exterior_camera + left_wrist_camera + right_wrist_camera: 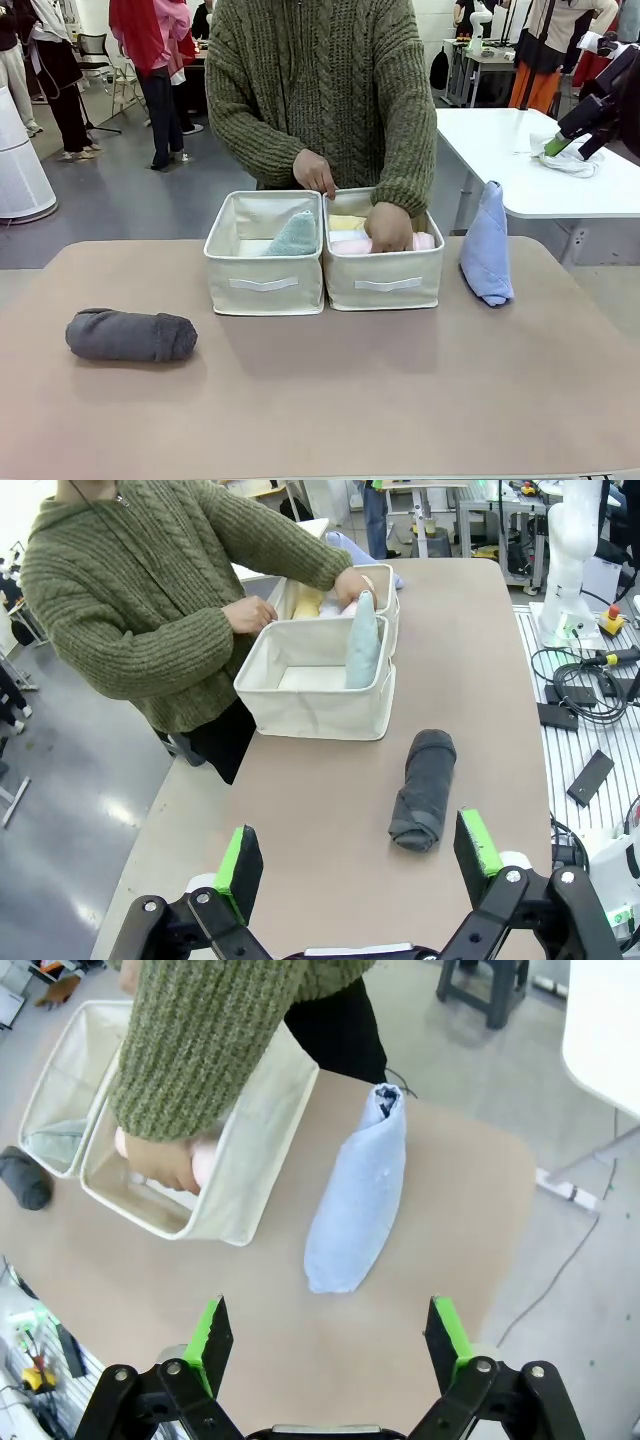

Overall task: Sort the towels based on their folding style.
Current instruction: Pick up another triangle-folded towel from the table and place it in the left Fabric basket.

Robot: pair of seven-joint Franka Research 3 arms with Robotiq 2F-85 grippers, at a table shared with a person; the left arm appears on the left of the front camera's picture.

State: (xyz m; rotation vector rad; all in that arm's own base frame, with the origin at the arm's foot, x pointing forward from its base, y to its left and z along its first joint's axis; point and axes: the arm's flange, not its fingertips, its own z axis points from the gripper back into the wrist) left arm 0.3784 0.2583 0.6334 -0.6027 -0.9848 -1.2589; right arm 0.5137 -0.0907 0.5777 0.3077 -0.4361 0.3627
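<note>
A dark grey rolled towel (131, 335) lies at the table's left, just beyond my open left gripper (359, 857) in the left wrist view, as a grey roll (423, 788). A pale teal triangle towel (293, 236) stands in the left bin (265, 285). The right bin (383, 285) holds yellow (346, 222) and pink (350, 245) rolls, with a person's hand (388, 227) pressing into it. To the right of the bins stands a periwinkle blue triangle towel (487, 245). My open right gripper (326, 1340) hovers above that blue towel (362, 1195), well clear of it.
The person's other hand (314, 172) rests on the rims where the bins meet. A white table (500, 150) behind on the right carries a white-grey cloth bundle (572, 162). Cables and a robot base (570, 560) sit beside the table's edge.
</note>
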